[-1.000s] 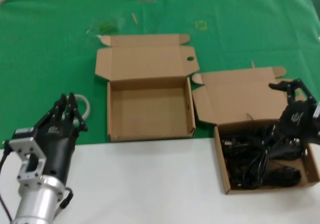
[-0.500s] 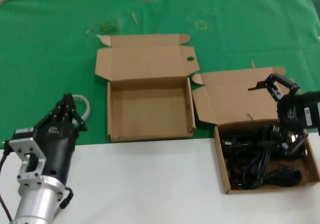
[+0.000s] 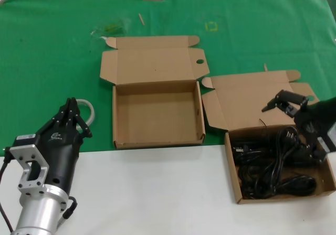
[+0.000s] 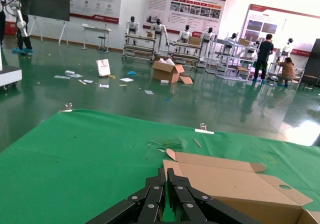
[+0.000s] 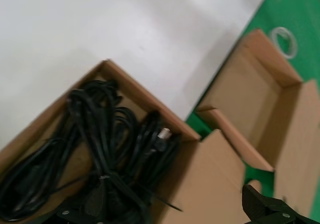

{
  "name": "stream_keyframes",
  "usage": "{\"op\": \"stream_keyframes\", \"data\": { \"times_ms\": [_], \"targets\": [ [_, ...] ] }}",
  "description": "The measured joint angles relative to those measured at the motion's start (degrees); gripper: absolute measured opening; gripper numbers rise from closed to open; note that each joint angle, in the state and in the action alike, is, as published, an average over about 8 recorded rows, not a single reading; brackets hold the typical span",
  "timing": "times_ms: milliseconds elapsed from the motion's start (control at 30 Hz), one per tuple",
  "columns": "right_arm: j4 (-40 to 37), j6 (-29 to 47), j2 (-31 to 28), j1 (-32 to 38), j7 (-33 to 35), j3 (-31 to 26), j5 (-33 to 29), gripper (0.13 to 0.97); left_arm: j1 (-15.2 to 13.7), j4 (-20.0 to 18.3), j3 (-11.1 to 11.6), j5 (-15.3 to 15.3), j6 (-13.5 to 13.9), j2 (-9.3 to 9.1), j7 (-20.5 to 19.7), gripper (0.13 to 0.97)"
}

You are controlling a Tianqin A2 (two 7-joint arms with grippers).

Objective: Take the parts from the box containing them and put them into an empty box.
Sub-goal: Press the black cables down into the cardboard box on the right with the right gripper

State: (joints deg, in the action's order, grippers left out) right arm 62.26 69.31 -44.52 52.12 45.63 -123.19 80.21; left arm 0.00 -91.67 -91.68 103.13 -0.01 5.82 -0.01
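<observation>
The cables (image 3: 273, 164) sit tangled in the full box (image 3: 234, 180) on the robot's right, and they look light, floppy and rubbery, so they'd likely snag and drag each other (best bet is pinching a thick bunched middle, not a lone strand or plug). The right gripper (image 3: 296, 122) hangs over that box's back edge, fingers spread, holding nothing. The empty box (image 3: 157, 140) is plain stiff cardboard just beside it; the left gripper (image 3: 72, 114) is parked near-left, fingers pressed together.
</observation>
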Motion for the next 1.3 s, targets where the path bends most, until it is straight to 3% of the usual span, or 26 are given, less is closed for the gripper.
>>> {"op": "stream_keyframes", "data": {
  "times_ms": [467,1300],
  "targets": [
    [-1.01,3.33,0.95,-0.21,0.41,-2.09,-2.57,0.966,0.00,0.00,0.00,0.00,0.00,0.00,0.00,0.156],
    [-2.96,2.58,2.60,-3.11,2.70,-2.03,-2.41,0.936,0.00,0.00,0.00,0.00,0.00,0.00,0.00,0.156]
  ]
}}
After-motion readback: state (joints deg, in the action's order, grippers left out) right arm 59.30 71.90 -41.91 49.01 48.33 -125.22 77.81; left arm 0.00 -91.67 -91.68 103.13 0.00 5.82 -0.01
